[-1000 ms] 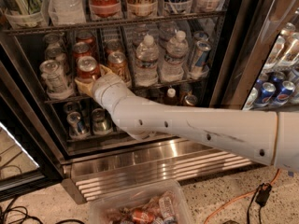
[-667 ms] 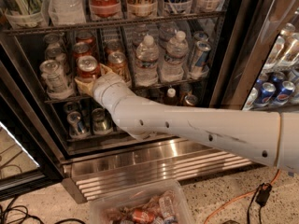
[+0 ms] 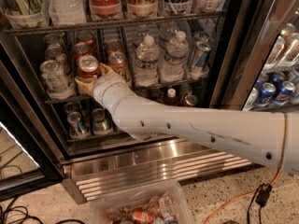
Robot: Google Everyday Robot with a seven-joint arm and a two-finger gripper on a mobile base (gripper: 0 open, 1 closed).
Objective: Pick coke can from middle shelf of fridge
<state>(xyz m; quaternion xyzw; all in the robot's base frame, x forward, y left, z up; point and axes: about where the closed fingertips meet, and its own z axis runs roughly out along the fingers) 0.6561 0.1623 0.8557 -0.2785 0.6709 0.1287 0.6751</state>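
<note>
The fridge (image 3: 225, 55) stands open in the camera view. On its middle shelf (image 3: 154, 84) a red coke can (image 3: 87, 67) with a silver top stands at the front of a lane, with more red cans behind it. My gripper (image 3: 95, 77) is at the end of the white arm (image 3: 196, 129), which reaches in from the right. It sits right at the lower part of that front coke can and touches or nearly touches it. The can stands upright on the rack.
An orange-brown can (image 3: 117, 62) stands just right of the gripper, with water bottles (image 3: 146, 59) further right and a silver can (image 3: 52, 76) on the left. Big bottles in white tubs (image 3: 104, 1) fill the rack above and cans (image 3: 77, 122) the rack below. A clear bin (image 3: 140, 209) lies on the floor.
</note>
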